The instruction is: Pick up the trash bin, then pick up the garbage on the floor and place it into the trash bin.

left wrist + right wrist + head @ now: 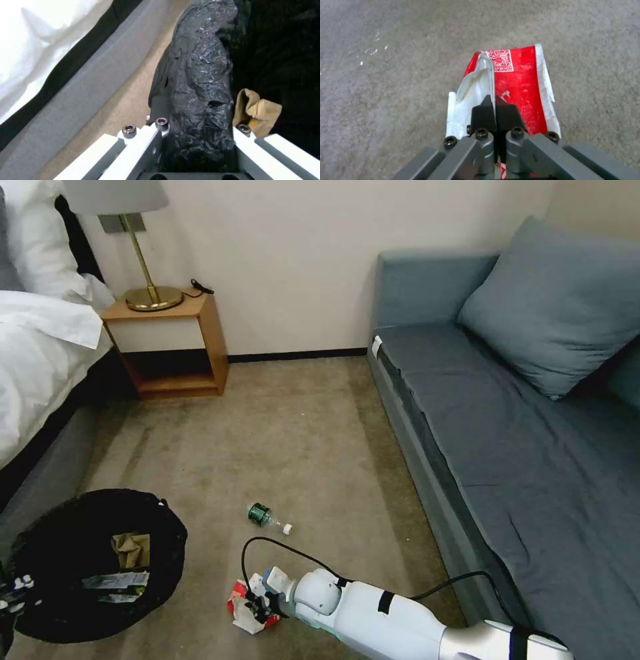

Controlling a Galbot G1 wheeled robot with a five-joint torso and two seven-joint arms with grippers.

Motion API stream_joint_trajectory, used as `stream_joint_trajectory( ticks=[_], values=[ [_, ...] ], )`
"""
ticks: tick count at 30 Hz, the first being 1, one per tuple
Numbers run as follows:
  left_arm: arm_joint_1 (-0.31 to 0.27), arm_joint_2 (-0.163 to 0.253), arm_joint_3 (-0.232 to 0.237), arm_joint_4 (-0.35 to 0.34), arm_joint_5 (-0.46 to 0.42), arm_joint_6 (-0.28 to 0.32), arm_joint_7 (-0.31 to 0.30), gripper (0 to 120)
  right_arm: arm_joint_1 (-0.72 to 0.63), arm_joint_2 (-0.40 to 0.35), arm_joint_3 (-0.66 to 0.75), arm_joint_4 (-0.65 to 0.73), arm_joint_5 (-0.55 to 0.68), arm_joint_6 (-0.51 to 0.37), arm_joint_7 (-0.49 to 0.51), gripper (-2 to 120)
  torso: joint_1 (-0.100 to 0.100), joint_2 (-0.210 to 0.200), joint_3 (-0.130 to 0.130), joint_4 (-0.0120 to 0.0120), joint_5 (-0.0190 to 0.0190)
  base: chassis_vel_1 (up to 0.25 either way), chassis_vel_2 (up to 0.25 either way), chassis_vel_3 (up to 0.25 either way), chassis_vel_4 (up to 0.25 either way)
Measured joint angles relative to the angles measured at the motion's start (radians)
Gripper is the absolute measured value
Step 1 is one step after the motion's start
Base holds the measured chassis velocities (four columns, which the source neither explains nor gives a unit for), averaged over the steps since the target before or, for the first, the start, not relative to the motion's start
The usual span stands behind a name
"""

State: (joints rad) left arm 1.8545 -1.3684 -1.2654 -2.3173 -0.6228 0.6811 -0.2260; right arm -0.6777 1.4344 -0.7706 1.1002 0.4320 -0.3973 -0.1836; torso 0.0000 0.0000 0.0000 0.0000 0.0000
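Head view: the wide round black-lined trash bin (93, 563) is held at the robot's left, while a clear green-labelled bottle (265, 517) lies on the carpet (300, 433). Left wrist view: the left gripper (196, 125) is clamped on the bin's rim, a brown crumpled paper bag (256, 113) inside. Right wrist view: the right gripper (495, 110) is pinched on the red-and-white crumpled packet (516, 82); lifting it and carrying it over the bin is judged next.

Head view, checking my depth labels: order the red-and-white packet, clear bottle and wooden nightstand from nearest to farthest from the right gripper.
1. Red-and-white packet: pinched in the right gripper, low on the carpet.
2. Clear bottle: lying on the carpet just beyond.
3. Wooden nightstand: far back against the wall, beside the bed.
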Motion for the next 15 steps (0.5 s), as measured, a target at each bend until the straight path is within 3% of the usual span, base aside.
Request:
stream_joint_trajectory(
  ticks=[5, 15],
  values=[
    [-0.002, 0.001, 0.0, 0.0, -0.001, 0.0, 0.0, 2, -0.018, -0.01, 0.055, 0.042, 0.008, 0.001, 0.014, 0, 0.0, 0.0, 0.0, 0.0001, 0.0001, 0.0, 0.0, 0.0, 0.0],
    [-0.012, 0.004, 0.006, 0.021, -0.021, 0.002, -0.004, 2, -0.093, -0.153, 0.298, 0.377, 0.129, 0.0, 0.123, 0, 0.0, 0.0, 0.0, 0.0, 0.0001, 0.0, 0.0, 0.0, 0.0]
  ],
)
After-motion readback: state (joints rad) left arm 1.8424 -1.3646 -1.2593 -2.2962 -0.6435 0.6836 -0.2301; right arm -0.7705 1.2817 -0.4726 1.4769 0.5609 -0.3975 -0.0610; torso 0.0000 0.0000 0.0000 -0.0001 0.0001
